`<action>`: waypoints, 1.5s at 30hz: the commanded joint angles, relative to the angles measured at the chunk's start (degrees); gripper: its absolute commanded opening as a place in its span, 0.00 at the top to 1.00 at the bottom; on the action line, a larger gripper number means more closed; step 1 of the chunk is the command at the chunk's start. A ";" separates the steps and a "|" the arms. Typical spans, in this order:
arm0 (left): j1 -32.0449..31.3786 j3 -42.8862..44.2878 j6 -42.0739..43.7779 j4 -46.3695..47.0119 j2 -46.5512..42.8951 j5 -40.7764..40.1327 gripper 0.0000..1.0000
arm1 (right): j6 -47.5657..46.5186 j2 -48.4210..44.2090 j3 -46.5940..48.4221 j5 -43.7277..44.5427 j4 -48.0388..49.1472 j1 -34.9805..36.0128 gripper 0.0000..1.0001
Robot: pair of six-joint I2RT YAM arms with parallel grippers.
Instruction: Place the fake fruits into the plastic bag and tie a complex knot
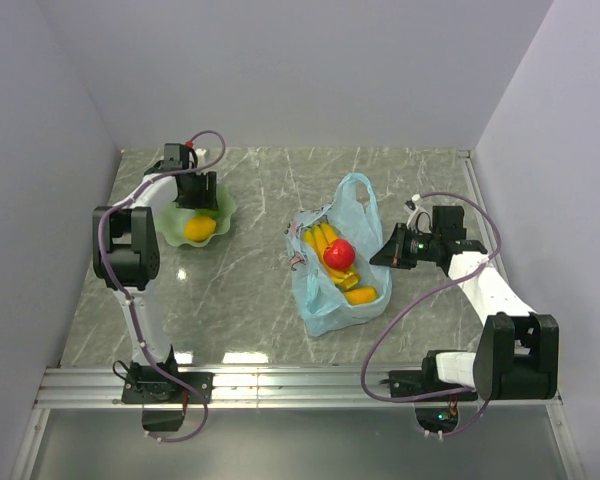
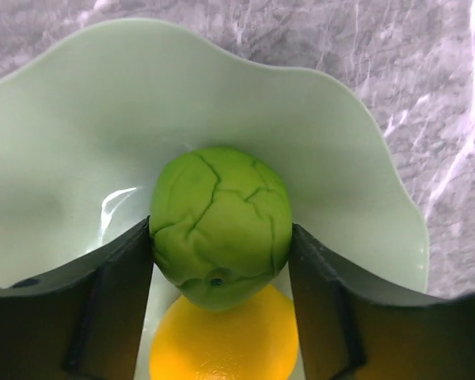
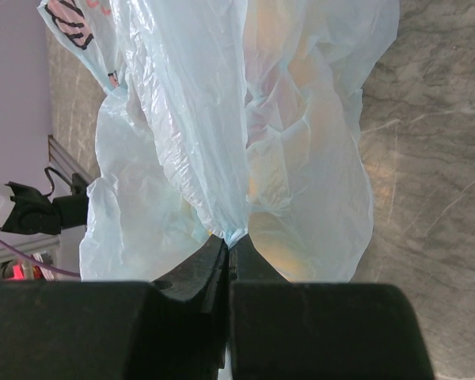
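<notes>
The light-blue plastic bag (image 1: 332, 262) lies open mid-table with the yellow bananas (image 1: 322, 240), the red apple (image 1: 339, 254) and an orange-yellow fruit (image 1: 361, 295) inside. My right gripper (image 1: 388, 253) is shut on the bag's right edge; in the right wrist view the film (image 3: 245, 142) is pinched between the closed jaws (image 3: 229, 241). My left gripper (image 1: 196, 193) is down in the pale green dish (image 1: 172, 222). Its fingers (image 2: 115, 301) press both sides of the small green fruit (image 2: 220, 226), above an orange-yellow fruit (image 2: 226, 340) that also shows in the top view (image 1: 199, 229).
Purple-grey walls close in the table on the left, back and right. A metal rail (image 1: 300, 385) runs along the near edge by the arm bases. One bag handle loop (image 1: 357, 195) points to the far side.
</notes>
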 commanded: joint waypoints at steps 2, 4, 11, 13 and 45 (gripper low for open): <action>0.05 2.38 3.34 0.47 -4.97 0.48 0.44 | -0.84 0.74 2.57 0.14 0.60 0.25 1.00; 0.05 3.09 3.70 -0.06 -8.04 1.70 0.48 | -0.84 0.57 2.92 0.23 0.68 0.25 1.00; -5.39 1.97 1.87 2.12 -22.35 20.32 0.58 | 1.96 -2.85 2.13 2.60 3.48 0.25 1.00; -9.59 0.29 -1.20 5.97 -24.39 26.02 0.59 | 3.02 -3.82 1.52 4.08 4.81 0.25 1.00; -19.86 -0.85 -3.00 -2.51 -27.36 28.62 0.01 | 3.56 -4.27 1.34 8.40 3.94 0.25 1.00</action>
